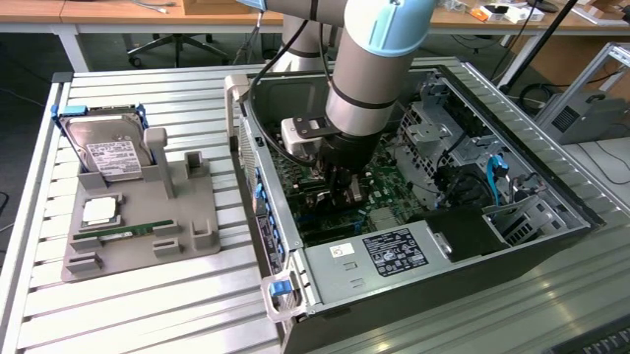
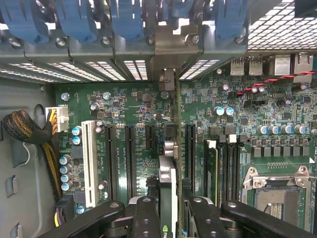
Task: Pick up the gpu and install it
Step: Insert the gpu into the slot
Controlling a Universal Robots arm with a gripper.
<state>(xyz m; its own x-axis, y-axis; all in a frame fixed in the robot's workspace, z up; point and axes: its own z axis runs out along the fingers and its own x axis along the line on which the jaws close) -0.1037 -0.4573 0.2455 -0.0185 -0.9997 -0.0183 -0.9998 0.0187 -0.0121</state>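
You are looking at a workshop with pale wooden benches along the back, a wheeled chair base under one of them, and a dark floor. In front stands a worktable (image 1: pixel 138 310) topped with ribbed, light grey aluminium slats.

On the exterior view's left of that table sits a grey moulded parts holder (image 1: pixel 147 221). A silver hard drive with a white label (image 1: pixel 113 151) leans in its rear slot, a small square silver processor (image 1: pixel 99 212) lies in a pocket below it, and a slim green memory stick (image 1: pixel 128 231) lies near the holder's front.

To the exterior view's right lies an open black and silver computer case (image 1: pixel 414 214) on its side, with its green motherboard (image 2: pixel 133 124) facing up.

Your arm, silver with pale blue joint caps, reaches down into the case, and the black gripper (image 1: pixel 340 188) is low over the board. In the wrist view its fingers (image 2: pixel 146 218) are clamped on either side of the thin black expansion card, the gpu (image 2: pixel 168 173), which stands on edge between them. The card's silver end bracket (image 2: pixel 168 82) sits up against the case's rear slot wall, under the row of blue plastic retainer clips (image 2: pixel 74 20). The card's lower edge lines up along 1 of the long black expansion slots; you cannot tell from here whether it is fully seated.
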